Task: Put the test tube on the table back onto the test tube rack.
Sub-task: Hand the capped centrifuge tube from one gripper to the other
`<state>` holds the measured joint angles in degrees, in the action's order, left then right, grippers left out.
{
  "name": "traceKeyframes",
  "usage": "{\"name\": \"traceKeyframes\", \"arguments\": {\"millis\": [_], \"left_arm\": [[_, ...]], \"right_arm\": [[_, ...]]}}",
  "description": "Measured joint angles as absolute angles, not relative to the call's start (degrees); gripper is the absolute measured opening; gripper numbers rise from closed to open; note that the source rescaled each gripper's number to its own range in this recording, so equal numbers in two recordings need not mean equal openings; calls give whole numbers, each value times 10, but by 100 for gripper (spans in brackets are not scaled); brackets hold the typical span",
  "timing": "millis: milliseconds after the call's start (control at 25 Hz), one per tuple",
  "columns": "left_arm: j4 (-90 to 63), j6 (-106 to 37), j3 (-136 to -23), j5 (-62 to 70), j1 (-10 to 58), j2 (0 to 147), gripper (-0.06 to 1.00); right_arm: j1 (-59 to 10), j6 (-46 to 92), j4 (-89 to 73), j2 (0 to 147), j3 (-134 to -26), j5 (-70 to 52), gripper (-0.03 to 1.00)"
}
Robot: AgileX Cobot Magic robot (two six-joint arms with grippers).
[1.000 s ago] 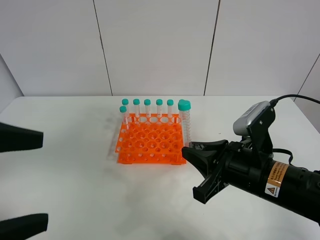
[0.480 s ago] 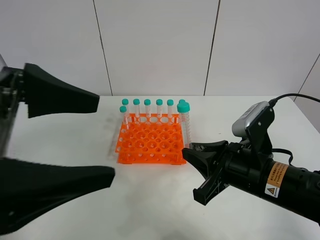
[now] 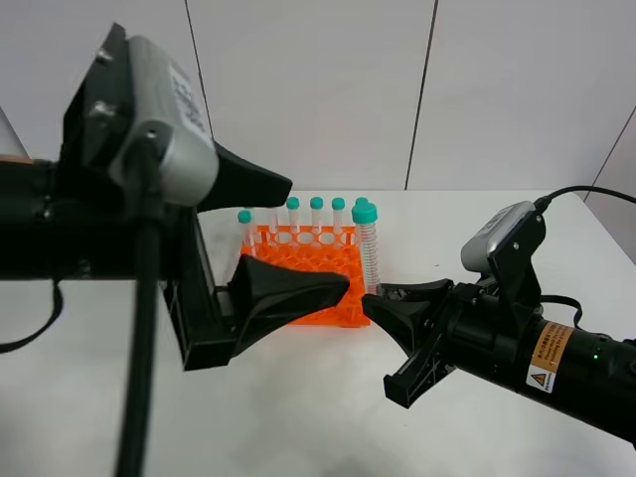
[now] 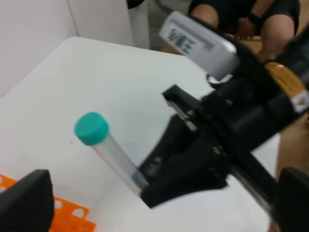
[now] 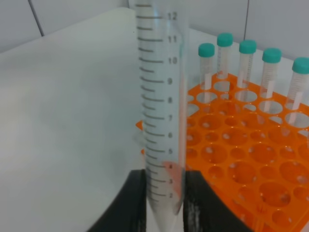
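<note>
Swinging in from the left edge, the left arm now fills the near left of the high view, where half a second ago only its two dark fingers showed, blurred and lower; the right arm and its load sit just where they were. Nearest the camera is that left arm's grey wrist camera (image 3: 159, 109) with its dark cable (image 3: 139, 328) hanging down. Ahead of it the left tool (image 3: 318, 236) stands released, its two black fingers (image 3: 288, 293) spread wide, one above and one below, partly hiding the test tube rack (image 3: 303, 248). On the near right the right arm lies low over the bench (image 3: 298, 417), a yellow warning label (image 3: 545, 370) on its body, and the right tool (image 3: 376, 296) is clenched on the test tube (image 3: 369, 248). Its own wrist view shows the black pads (image 5: 137, 203) pinching the pointed lower end, with graduation marks running up the clear wall. The tube stands about upright, teal cap on top, just beside the right side of the rack and outside it, in none of the holes; its tip hangs well clear of the bench. Farther back, the orange rack rests on the bench, with other tubes (image 3: 316, 209) capped in teal standing along its back row and one a step forward at the left end. Beyond it rises a pale panelled wall (image 3: 318, 89).
</note>
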<state>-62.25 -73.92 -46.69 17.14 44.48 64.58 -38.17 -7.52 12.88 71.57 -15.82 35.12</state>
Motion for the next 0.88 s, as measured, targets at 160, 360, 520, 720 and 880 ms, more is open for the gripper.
{"name": "traceKeyframes", "arguments": {"millis": [160,360,520,720,880], "left_arm": [[-644,-753,-503,156,445,684,100],[-704,-754,-538,153,445,727,100],[-769,-754,-549,129,445,750,100],[-829,-754,-550,84,445,759,100],[-838,-762,-550,58,445,760,100]], "right_arm": [[-382,-75,129,716,-158,351,0],[-382,-75,129,716,-158,351,0],[-382,-75,129,716,-158,351,0],[-382,-75,126,716,-158,372,0],[-382,-68,114,716,-158,395,0]]}}
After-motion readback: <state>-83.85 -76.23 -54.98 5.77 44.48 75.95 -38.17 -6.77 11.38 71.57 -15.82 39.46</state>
